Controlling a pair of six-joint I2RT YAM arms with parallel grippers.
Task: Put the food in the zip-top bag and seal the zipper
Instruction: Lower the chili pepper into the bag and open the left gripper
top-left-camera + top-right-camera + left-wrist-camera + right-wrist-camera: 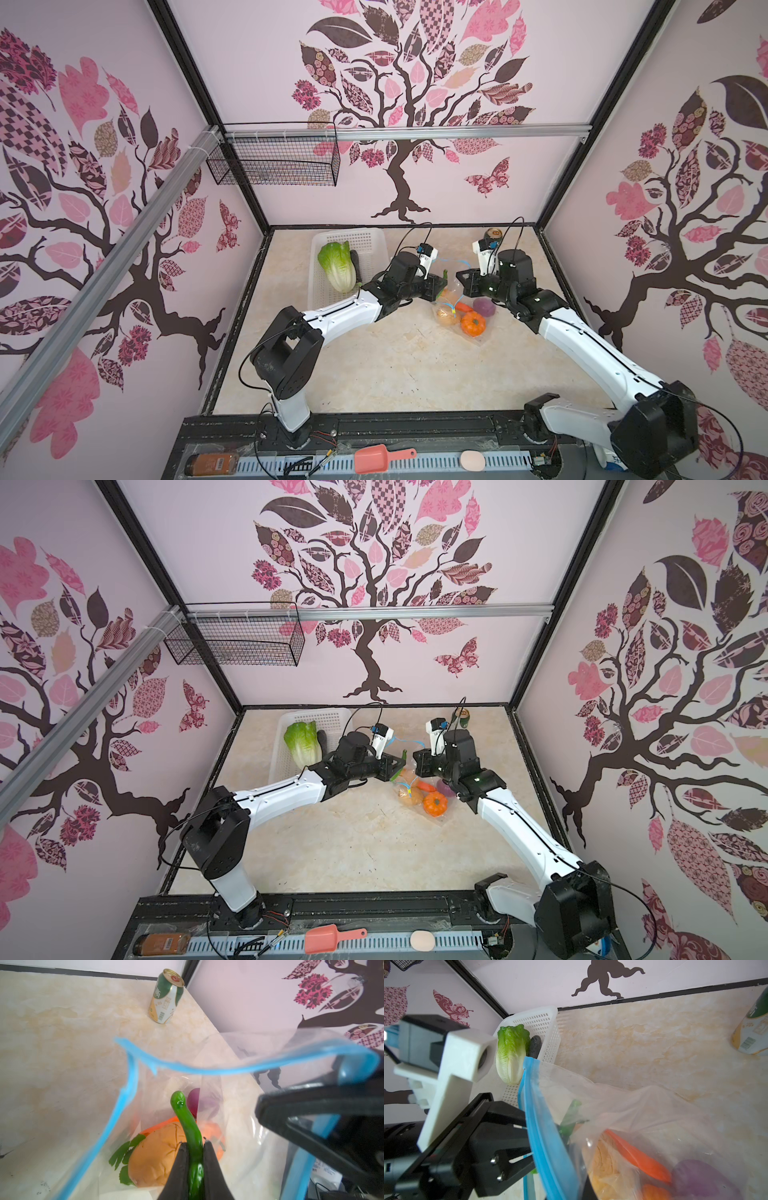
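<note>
Holding pepper [188, 1120] at bag [239, 1088] mouth | left gripper [195, 1147] clamped on pepper; right gripper [463, 279] pinching zipper [126, 1093], mouth open | risk: pepper may snag rim, tugging zipper free; cabbage [337, 266] waits in basket [365, 241].

- Left gripper [195, 1145]: the left wrist view shows the finger ends only. The frame edge cuts off the rest, along with the lower end of the green curved vegetable [190, 1122] clamped between them.
- Right gripper [301, 1101]: blurred and cut off in the same view; fingertips hidden in both top views.
- Eggplant [534, 1046]: mostly concealed behind the napa cabbage [511, 1053].
- Drink can [751, 1030]: cropped in the right wrist view.
- Pumpkin [653, 1192] and onion [702, 1180]: blurred behind the zip-top bag [643, 1105] film, cropped.
- Label [326, 1172]: print illegible.
</note>
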